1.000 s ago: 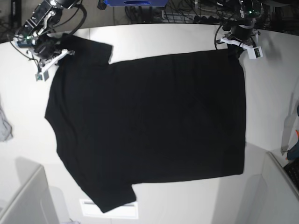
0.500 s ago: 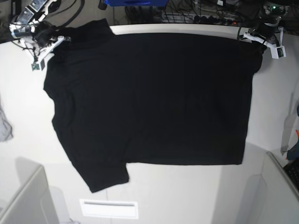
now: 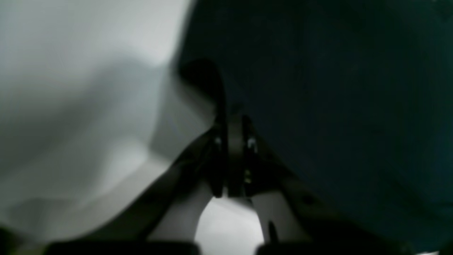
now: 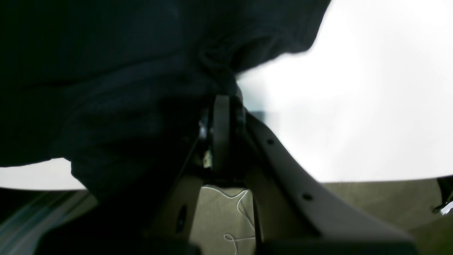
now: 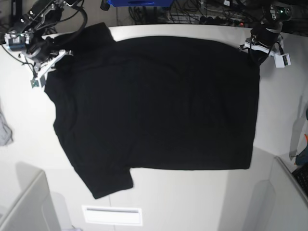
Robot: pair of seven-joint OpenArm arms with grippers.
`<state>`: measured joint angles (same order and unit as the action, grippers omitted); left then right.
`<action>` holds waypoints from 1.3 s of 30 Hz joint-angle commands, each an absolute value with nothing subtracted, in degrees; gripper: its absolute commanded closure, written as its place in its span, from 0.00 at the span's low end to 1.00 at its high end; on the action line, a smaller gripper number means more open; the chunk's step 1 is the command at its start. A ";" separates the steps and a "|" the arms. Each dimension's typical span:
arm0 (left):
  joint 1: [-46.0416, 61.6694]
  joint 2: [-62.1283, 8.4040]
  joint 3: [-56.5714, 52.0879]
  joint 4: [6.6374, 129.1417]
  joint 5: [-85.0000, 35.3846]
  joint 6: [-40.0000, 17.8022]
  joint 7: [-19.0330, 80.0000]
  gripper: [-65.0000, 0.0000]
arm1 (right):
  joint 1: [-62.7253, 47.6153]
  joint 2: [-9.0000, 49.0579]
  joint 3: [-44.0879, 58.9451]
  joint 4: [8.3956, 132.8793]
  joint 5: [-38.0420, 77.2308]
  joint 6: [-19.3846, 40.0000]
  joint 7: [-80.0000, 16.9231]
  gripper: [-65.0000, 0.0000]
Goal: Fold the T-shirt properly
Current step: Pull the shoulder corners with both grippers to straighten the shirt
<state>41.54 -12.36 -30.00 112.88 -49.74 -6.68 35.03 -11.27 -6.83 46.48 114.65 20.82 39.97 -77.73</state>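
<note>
T-shirt (image 5: 159,103): we see a large black shirt held up by its far edge, its near part lying on the white tabletop (image 5: 202,202), plain side up, with one sleeve near the front edge and the other at the far left corner.
Left tool (image 5: 260,47): at the far right corner of the shirt in the base view. Its wrist view shows the jaws pressed together with dark cloth running into them, so we judge it clenched on the T-shirt.
Right tool (image 5: 48,50): at the far left corner by the shoulder. Its wrist view likewise shows the jaws closed with bunched black cloth between them, gripping the T-shirt.
Step in hand: we judge the arms are laying out and smoothing the shirt by its far edge; no fold has been made yet.
Next move: we think it calls for both arms acting evenly, keeping the held edge taut so the cloth lies flat before folding.
Writing: we can read no brand, label or lettering anywhere. The small white tags on the tools are too small to make out.
</note>
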 commanded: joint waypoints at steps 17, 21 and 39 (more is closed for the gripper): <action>19.56 -14.46 -39.60 110.64 -49.10 -6.64 53.49 1.00 | 5.32 -3.47 45.93 105.27 21.32 40.00 -77.76 1.00; 16.31 -12.88 -36.35 110.46 -40.57 -6.64 54.02 1.00 | 8.40 -2.07 45.93 98.77 21.32 40.00 -76.79 1.00; 7.69 -12.62 -30.55 100.26 -31.34 -6.73 53.58 1.00 | 13.41 -0.57 41.89 85.76 20.44 38.11 -68.62 1.00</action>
<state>8.14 -11.73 -30.20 99.48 -31.16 -6.44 54.65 12.16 -1.30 41.89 84.82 19.44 38.26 -69.71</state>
